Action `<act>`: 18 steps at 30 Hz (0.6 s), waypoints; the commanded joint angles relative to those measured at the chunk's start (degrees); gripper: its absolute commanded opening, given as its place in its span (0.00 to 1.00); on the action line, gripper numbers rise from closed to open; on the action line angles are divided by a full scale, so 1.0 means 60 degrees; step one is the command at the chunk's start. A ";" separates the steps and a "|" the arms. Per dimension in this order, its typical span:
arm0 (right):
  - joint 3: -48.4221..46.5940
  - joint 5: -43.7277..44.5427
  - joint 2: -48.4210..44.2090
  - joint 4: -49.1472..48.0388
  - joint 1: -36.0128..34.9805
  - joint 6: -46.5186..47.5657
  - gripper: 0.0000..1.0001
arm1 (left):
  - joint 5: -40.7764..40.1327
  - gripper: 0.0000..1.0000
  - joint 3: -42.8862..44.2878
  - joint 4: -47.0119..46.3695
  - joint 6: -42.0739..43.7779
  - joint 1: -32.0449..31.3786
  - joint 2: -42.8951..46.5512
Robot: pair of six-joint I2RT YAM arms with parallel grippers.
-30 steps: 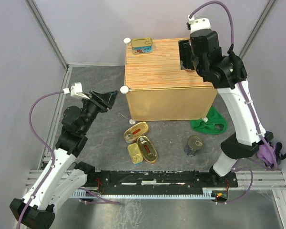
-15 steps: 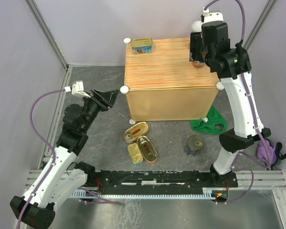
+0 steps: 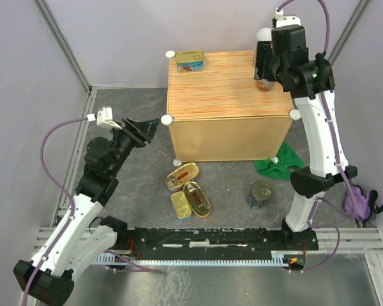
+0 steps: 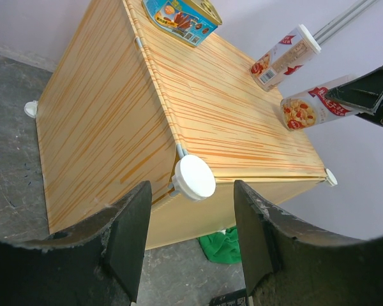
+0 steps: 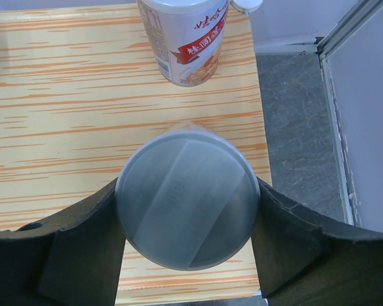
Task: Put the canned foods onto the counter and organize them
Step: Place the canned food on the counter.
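The large light-wood counter (image 3: 223, 86) with its striped plank top was the landmark I placed everything against. My right gripper (image 3: 266, 69) hung above the counter's right edge, toward the far corner, clenched from both sides on a white-lidded cylindrical tin (image 5: 187, 203). My left gripper (image 4: 191, 239) hovered at about counter-top height off the counter's near left corner, facing the round white knob (image 4: 195, 177) there, its jaws spread with nothing between them. A crumpled green cloth (image 3: 279, 164) lay at the counter's near right foot.

On the counter top a second white-lidded tin with a red label (image 5: 186, 41) stood upright at the far right corner. A rectangular gold-lidded tin (image 3: 189, 61) sat at the far left corner. In front of the counter lay a dark cylindrical tin (image 3: 260, 194), two oval gold tins (image 3: 182, 176) and a small rectangular gold tin (image 3: 180, 205).

The held tin was between my right jaws, long axis upright. It was on the near side of the standing tin and apart from it. I could not tell whether its base touched the planks. I judged the coming move to be a straight lowering, then a release. For the oval tins, my left arm was the nearer.
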State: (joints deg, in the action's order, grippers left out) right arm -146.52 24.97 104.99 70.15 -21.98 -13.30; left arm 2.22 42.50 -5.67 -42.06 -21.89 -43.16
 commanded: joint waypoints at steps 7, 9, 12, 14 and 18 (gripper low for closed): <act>-0.0832 0.0232 -0.0029 -0.0638 0.0241 -0.0269 0.31 | 0.0260 0.61 0.0482 -0.0197 0.0258 -0.0021 -0.0074; -0.0848 0.0229 0.0026 -0.0582 0.0275 -0.0298 0.35 | 0.0260 0.61 0.0490 -0.0197 0.0258 -0.0027 -0.0099; -0.0834 0.0216 0.0090 -0.0492 0.0317 -0.0342 0.43 | 0.0260 0.61 0.0478 -0.0197 0.0258 -0.0026 -0.0105; -0.0823 0.0223 0.0134 -0.0458 0.0323 -0.0347 0.50 | 0.0254 0.61 0.0460 -0.0195 0.0249 -0.0025 -0.0104; -0.0784 0.0184 0.0233 -0.0415 0.0351 -0.0361 0.67 | 0.0258 0.61 0.0418 -0.0204 0.0229 -0.0028 -0.0092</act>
State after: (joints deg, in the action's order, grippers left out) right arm -148.07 24.64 106.61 71.90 -20.21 -14.87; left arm 3.14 42.65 -5.67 -42.06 -21.89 -43.92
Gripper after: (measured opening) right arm 0.743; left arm 0.609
